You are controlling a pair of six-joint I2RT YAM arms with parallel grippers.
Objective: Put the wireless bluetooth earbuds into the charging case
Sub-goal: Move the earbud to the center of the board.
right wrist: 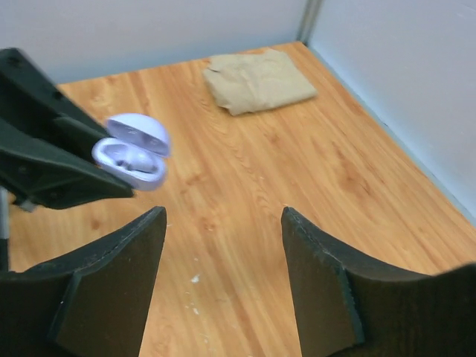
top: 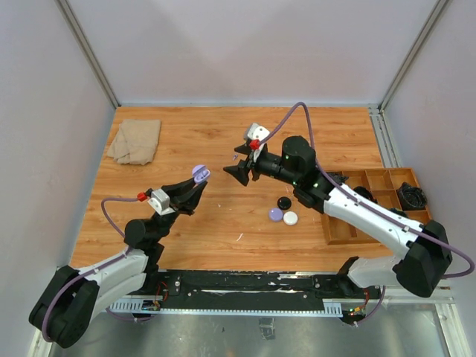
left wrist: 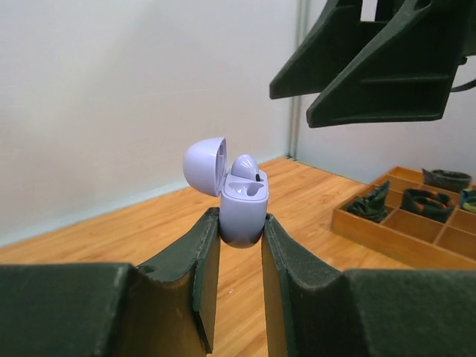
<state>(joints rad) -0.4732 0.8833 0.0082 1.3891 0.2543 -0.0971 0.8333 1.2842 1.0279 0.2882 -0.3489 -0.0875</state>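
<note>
A pale purple charging case with its lid flipped open is held up off the table, and my left gripper is shut on its lower half. One pale purple earbud sits in the case, sticking up from its well. In the top view the case is at the left gripper's tip. My right gripper hovers just to its right, open with nothing between its fingers. In the right wrist view the case lies to the upper left of the open right gripper.
Three small round cases, black, purple and white, lie on the wooden table under the right arm. A wooden compartment tray holding dark items stands at the right. A folded beige cloth lies at the back left.
</note>
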